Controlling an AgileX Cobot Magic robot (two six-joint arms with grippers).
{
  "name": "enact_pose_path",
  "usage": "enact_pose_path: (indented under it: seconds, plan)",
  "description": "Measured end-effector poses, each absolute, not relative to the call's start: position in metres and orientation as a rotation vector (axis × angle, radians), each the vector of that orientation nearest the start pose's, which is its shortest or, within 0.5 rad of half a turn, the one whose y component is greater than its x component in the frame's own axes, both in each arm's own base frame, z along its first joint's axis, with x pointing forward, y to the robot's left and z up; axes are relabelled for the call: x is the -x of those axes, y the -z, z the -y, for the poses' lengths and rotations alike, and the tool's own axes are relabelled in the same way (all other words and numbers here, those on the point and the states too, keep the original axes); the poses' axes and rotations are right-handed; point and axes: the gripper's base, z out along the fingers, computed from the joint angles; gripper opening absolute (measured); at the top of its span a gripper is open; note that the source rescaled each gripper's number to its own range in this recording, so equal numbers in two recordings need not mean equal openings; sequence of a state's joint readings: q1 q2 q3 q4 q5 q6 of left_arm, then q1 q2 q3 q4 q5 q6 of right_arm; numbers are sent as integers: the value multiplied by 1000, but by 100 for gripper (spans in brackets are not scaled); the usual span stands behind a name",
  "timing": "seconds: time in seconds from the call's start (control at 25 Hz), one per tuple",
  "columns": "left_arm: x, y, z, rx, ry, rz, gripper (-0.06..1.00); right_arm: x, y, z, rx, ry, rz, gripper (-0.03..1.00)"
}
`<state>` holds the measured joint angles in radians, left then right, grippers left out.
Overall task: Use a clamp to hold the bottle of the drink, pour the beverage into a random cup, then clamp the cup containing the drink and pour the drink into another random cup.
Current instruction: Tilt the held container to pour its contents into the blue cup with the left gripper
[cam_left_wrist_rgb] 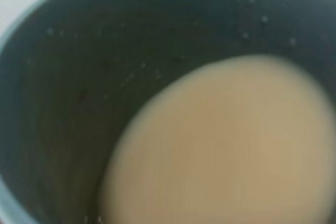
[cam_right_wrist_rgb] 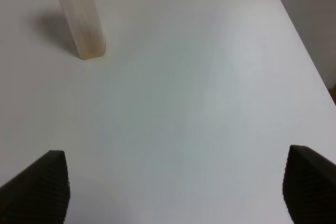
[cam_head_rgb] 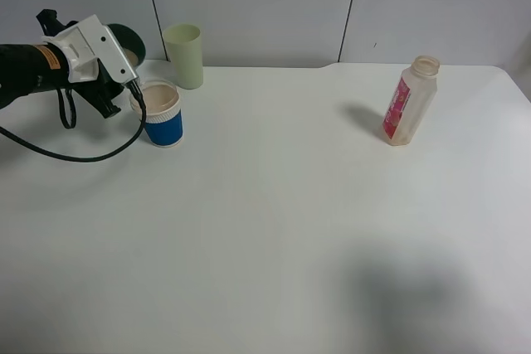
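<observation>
teal cup (cam_head_rgb: 126, 41) tipped sideways, mouth toward blue paper cup (cam_head_rgb: 161, 113) | left clamp (cam_head_rgb: 112, 80) pinches it | right clamp (cam_right_wrist_rgb: 170, 184) fingers spread | bottle (cam_head_rgb: 408, 101) upright, well apart

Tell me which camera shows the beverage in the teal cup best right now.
The left wrist view: it looks straight into the teal cup, with the beige beverage pooled to one side, blurred but filling the frame. The exterior high view shows only a sliver of that cup behind the left gripper, with a little of the liquid. The right wrist view shows neither.
</observation>
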<state>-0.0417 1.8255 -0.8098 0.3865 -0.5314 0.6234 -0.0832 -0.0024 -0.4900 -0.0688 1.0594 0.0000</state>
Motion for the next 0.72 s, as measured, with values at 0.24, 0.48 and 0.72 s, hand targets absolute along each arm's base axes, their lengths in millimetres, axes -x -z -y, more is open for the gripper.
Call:
enact_pose_path:
  seconds: [0.24, 0.48, 0.72]
  plan:
    - [-356, -162, 32, -1125, -434, -1675, 0, 5, -275, 5, -88, 134, -2049, 67]
    - [-357, -162, 32, -1186, -479, -1636, 0, 5, -275, 5, -88, 134, -2049, 67]
    - [-357, -162, 33, -1224, -509, -1606, 0, 5, -275, 5, -88, 134, -2049, 67]
